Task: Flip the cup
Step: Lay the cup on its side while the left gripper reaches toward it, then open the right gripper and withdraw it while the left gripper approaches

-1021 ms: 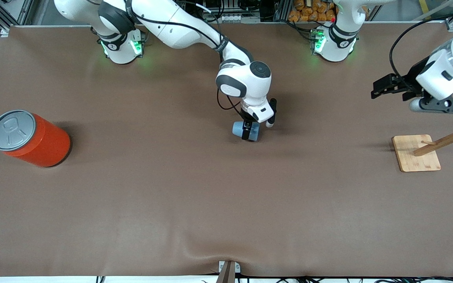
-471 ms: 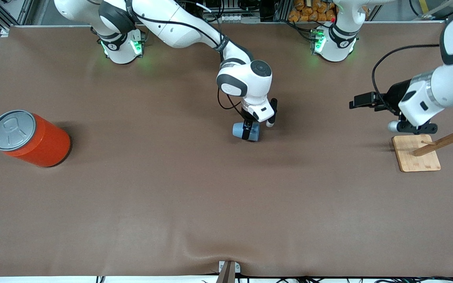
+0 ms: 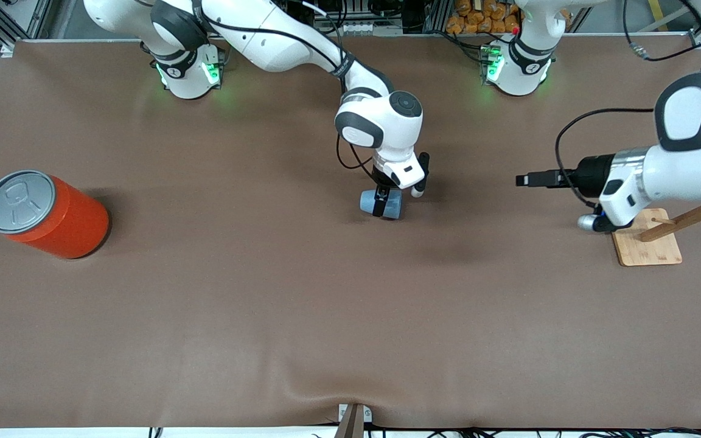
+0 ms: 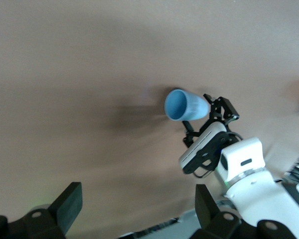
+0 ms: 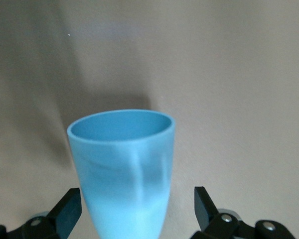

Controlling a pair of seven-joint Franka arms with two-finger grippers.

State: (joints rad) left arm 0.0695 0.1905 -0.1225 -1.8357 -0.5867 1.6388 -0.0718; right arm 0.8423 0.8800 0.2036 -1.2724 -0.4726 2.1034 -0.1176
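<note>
The light-blue cup [image 3: 367,201] lies on its side in the middle of the table. My right gripper [image 3: 385,205] is down at it, fingers open on either side of its body, with a gap on each side in the right wrist view. There the cup [image 5: 122,164] fills the space between the fingers [image 5: 70,209] of my right gripper [image 5: 137,201], its darker blue mouth pointing away. My left gripper [image 3: 521,180] is open and empty, pointing steeply down, high over the table between the cup and the wooden stand. The left wrist view shows the cup [image 4: 184,105], my right gripper [image 4: 214,107] and my own left gripper [image 4: 138,199].
A large orange can [image 3: 46,214] with a grey pull-tab lid stands at the right arm's end of the table. A wooden peg stand on a square base [image 3: 648,249] stands at the left arm's end, under my left arm.
My left arm has swung down and toward the middle of the table, and now reaches over the wooden stand. The right gripper and the cup have hardly moved.
</note>
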